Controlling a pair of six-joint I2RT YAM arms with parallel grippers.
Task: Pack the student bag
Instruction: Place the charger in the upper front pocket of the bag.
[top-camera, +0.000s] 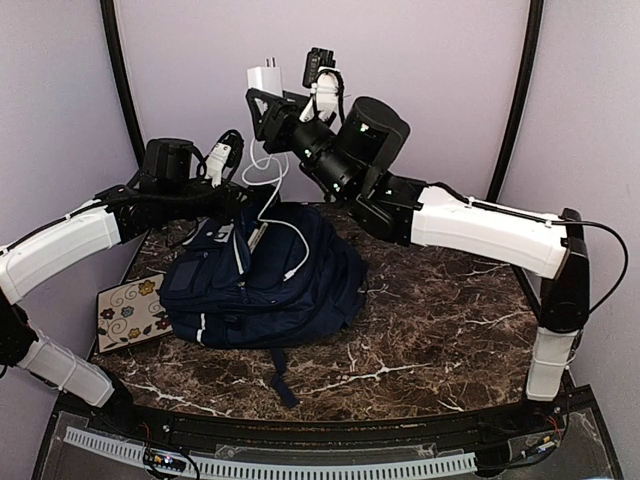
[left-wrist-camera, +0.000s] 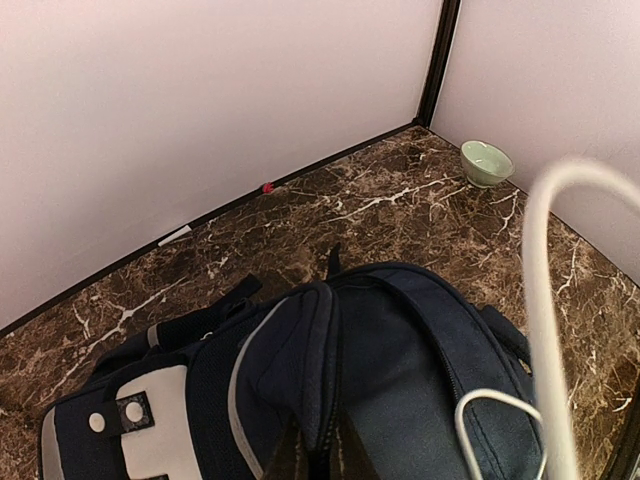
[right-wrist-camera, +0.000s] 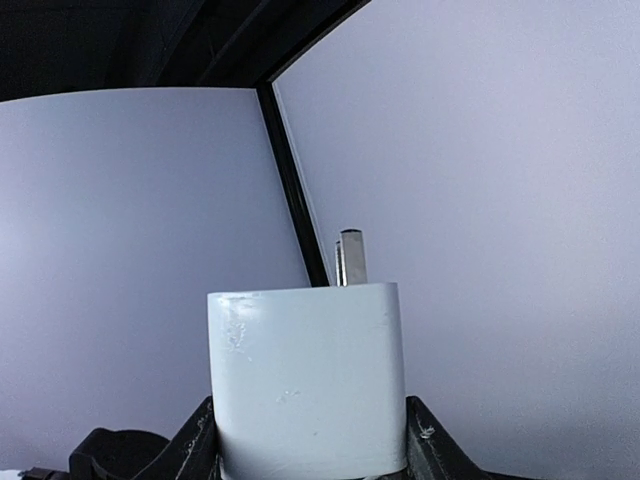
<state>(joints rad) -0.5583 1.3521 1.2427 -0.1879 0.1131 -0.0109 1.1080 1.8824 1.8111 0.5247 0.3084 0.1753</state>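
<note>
From above: holding a white charger (top-camera: 265, 78) in the right gripper (top-camera: 268, 97), high above and behind the student bag (top-camera: 270, 285), centre-left on the table (top-camera: 440, 330). Left wrist: pinching the bag's opening rim with the clenched left gripper (left-wrist-camera: 320, 462), the nearer one. Right wrist: clamped around the charger, prongs up

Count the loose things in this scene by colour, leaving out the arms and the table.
Navy: 1, the student bag
White: 1, the charger with its cable
Pale green: 1, the bowl
Cream with flowers: 1, the floral card
Total: 4
</note>
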